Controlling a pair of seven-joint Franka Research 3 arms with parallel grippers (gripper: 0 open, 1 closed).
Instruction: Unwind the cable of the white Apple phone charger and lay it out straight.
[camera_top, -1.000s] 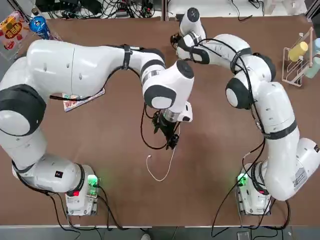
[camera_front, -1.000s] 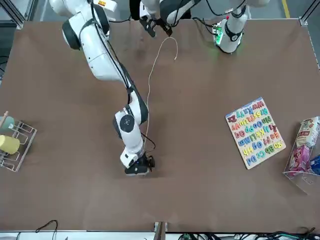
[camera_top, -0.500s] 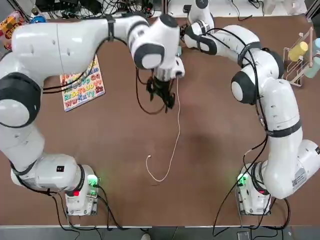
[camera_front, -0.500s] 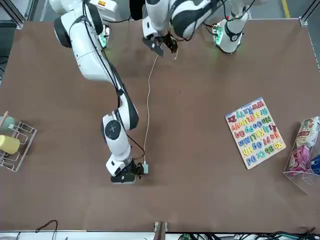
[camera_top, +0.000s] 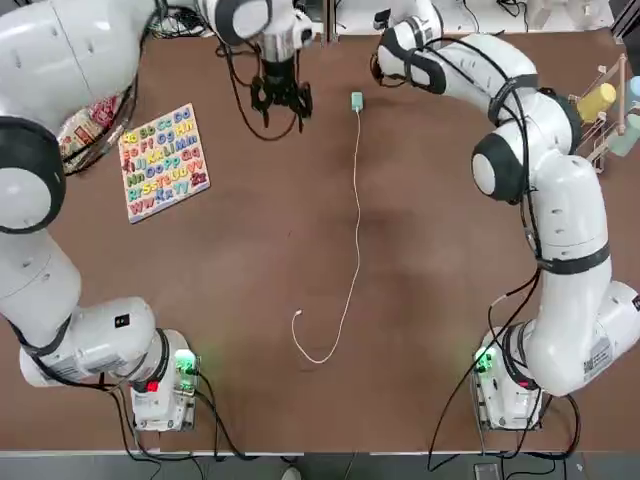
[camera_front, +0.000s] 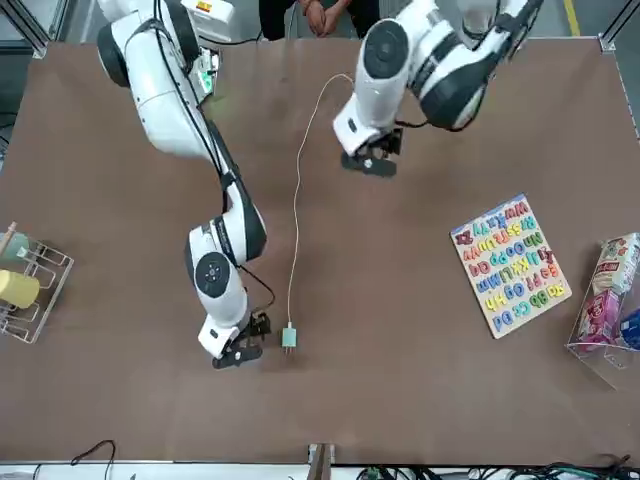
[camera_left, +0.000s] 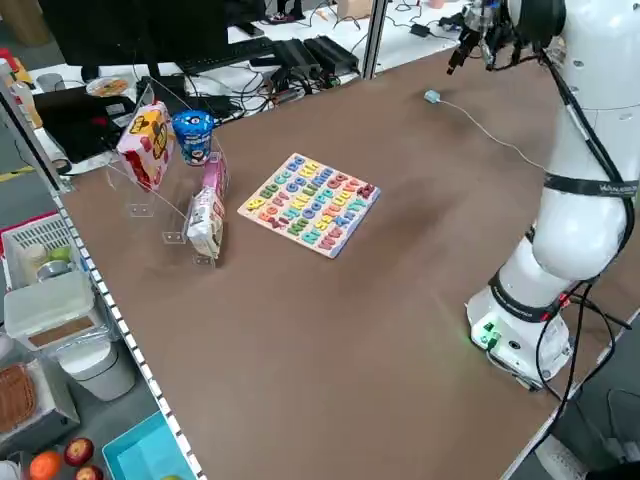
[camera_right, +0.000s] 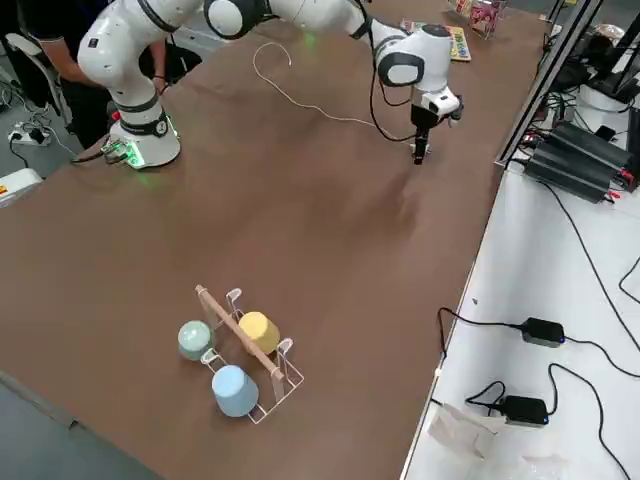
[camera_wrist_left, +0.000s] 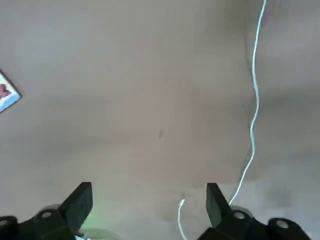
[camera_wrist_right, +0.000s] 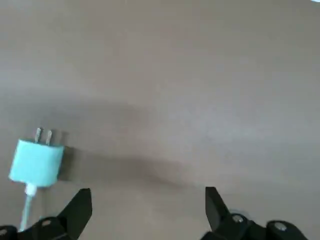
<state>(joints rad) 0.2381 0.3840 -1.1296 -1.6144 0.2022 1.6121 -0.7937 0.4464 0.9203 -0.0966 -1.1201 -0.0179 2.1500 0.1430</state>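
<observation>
Near end first: the cable's (camera_top: 357, 200) free end, low centre of the top view, keeps the same hook as a second ago, curling back to the connector (camera_top: 297, 316). Nobody touched it.

From that hook the cable runs up the centre of the frame in a long shallow bow. It's mostly straight and lies flat on the desk (camera_top: 240, 300).

What changed:
- The left gripper (camera_top: 280, 102) was over mid-desk on the cable line a second ago. It has now swung to the upper left of the top view, between the cable and the puzzle board (camera_top: 163, 160). Jaws spread, nothing in them.
- The right gripper (camera_wrist_right: 147, 192) was over the charger end. It has since backed off and sits just beside the white Apple phone charger (camera_top: 356, 101), not touching it. Jaws also spread wide and empty. In the right wrist view the charger lies flat with its prongs pointing away from the cord.
- The charger is now uncovered at top centre of the top view, near the far edge. It looks to be in the same spot as half a second ago.

What that means for you: both arms have let go and cleared out, so the cable is unwound and the long run is done. I'd call the hook at the connector end the only slack left. If you want it truly straight, that tail still needs a pull toward the bottom of the frame. Otherwise this reads as finished.
</observation>
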